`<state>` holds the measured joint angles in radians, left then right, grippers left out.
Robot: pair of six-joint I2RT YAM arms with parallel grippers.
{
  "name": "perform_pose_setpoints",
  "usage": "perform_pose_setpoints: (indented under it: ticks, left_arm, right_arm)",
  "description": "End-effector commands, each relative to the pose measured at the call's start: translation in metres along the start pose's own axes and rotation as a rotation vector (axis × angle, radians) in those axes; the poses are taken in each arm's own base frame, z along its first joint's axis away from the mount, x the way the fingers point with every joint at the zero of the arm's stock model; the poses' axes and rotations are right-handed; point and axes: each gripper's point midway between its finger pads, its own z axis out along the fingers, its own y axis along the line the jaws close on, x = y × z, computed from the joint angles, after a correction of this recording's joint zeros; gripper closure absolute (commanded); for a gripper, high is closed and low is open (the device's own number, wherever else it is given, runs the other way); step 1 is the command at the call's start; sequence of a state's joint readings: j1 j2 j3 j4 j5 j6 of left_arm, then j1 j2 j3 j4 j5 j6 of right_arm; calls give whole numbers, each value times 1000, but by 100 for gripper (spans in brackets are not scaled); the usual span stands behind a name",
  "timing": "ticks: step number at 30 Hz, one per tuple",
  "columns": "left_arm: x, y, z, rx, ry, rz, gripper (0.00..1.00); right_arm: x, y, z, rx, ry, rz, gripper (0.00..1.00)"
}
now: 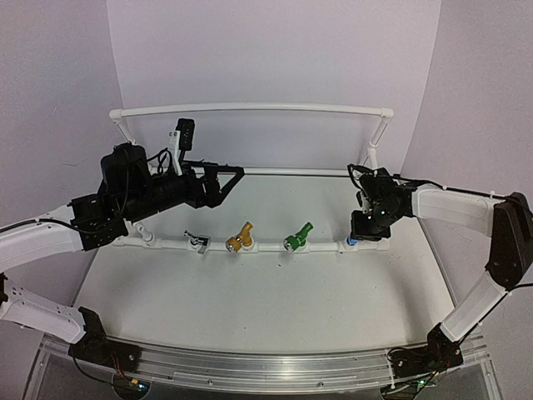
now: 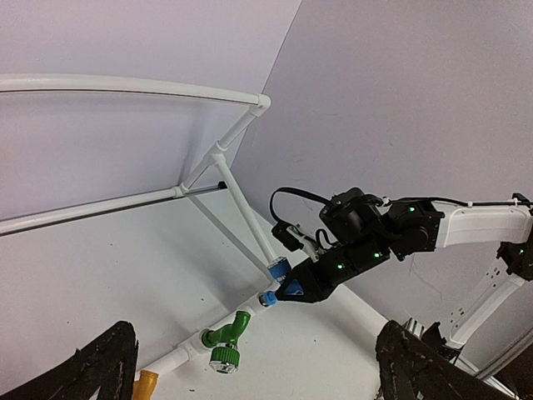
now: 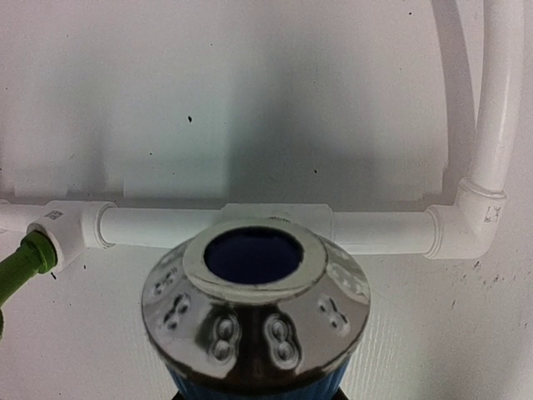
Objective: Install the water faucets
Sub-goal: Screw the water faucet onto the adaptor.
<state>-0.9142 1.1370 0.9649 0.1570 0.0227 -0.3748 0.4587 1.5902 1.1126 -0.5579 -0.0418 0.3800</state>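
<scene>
The right hand [image 1: 363, 230] is closed on the blue tap-shaped faucet with a round chrome nozzle [image 3: 254, 308], holding it down at the right end of the near rail of the white PVC pipe frame [image 1: 250, 107], just beside the corner elbow. In the right wrist view the faucet stands end-on: its long axis runs toward the camera, and the nozzle's open mouth faces back at the wrist. The ribbed blue body shows below the nozzle, and the chrome collar is stamped with small raised marks. Whether it is already seated in the rail cannot be told. Next along the same rail to the left sits the green faucet [image 1: 297, 236], then the yellow faucet [image 1: 240, 237], then the silver faucet [image 1: 198, 242], so there are four faucets in all, one of each colour, spaced along one pipe. The green and yellow ones lie slanted in the top view, metallic nozzles at the near-left end and coloured bodies angling away to the far right. The silver one is smaller and its direction is hard to read. The left hand [image 1: 226, 185] hangs above the left part of the frame, well apart from the faucets, its two black fingers [image 2: 100, 367] spread wide with nothing between them. The frame rests on the white tabletop [image 1: 250, 300].
</scene>
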Motion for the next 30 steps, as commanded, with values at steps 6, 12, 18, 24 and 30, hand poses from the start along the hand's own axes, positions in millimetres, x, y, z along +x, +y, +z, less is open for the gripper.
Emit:
perform_pose_setpoints:
  ticks: [6, 12, 18, 24, 30]
  left_arm:
    - [-17, -3, -6, 4, -57, -9, 0]
    - [-19, -3, -6, 5, -61, -6, 0]
    - [-18, -3, -7, 4, -58, 2, 0]
    - [-18, -3, -6, 2, -55, 7, 0]
    - [-19, -3, -7, 2, -55, 13, 0]
  right_arm:
    - [4, -6, -5, 43, 35, -24, 85]
    - [3, -11, 0, 83, 44, -83, 100]
    - [0, -11, 6, 100, 97, -259, 100]
    - [7, -10, 8, 82, 200, -547, 100]
    - [1, -17, 2, 105, 217, -805, 100]
